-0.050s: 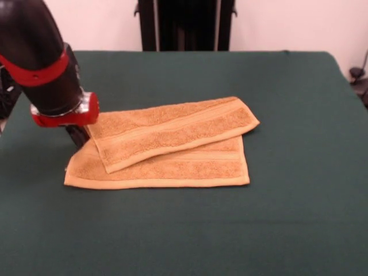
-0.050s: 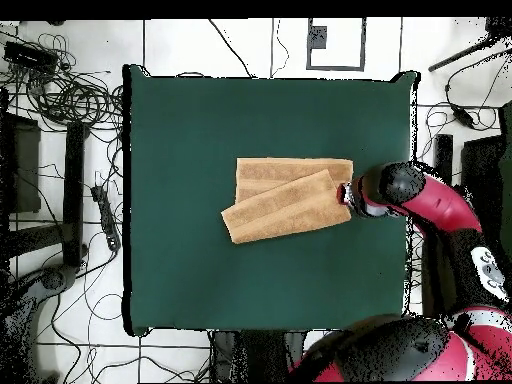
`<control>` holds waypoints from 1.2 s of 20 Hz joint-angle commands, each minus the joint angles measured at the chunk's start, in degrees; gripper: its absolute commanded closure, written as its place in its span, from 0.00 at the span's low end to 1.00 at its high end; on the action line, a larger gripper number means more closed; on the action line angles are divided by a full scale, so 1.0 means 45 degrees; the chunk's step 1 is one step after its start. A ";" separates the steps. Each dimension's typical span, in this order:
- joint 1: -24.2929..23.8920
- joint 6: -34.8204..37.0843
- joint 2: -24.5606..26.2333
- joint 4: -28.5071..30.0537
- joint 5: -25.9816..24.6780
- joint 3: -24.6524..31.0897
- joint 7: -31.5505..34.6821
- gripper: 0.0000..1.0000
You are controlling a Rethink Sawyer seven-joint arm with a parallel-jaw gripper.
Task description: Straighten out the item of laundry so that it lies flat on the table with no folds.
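Observation:
The orange-tan item of laundry (image 1: pixel 172 144) lies folded on the green table (image 1: pixel 299 126). Its upper layer slants diagonally across the lower layer, with band stripes showing on both. From overhead, the item of laundry (image 2: pixel 288 198) sits right of the table's (image 2: pixel 180 150) middle. My gripper (image 1: pixel 79 135) is down at the towel's left end in the front view, at the corner where the two layers meet. Overhead, the gripper (image 2: pixel 346 195) touches the towel's right end. The red wrist hides the grip.
My red and black arm (image 2: pixel 430 200) reaches in over the table's right edge in the overhead view. A black stand (image 1: pixel 184 26) rises behind the table's far side. Cables (image 2: pixel 60 90) lie on the floor beside the table.

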 commanded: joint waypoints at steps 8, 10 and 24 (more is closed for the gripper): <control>0.1669 -0.0061 0.1079 -0.0278 0.1584 0.1230 0.2736 1.00; 0.1707 -0.0178 0.1124 -0.0290 0.1676 0.1210 0.2717 1.00; 0.1660 0.3566 -0.0996 -0.0358 -0.0490 -0.0707 -0.0345 1.00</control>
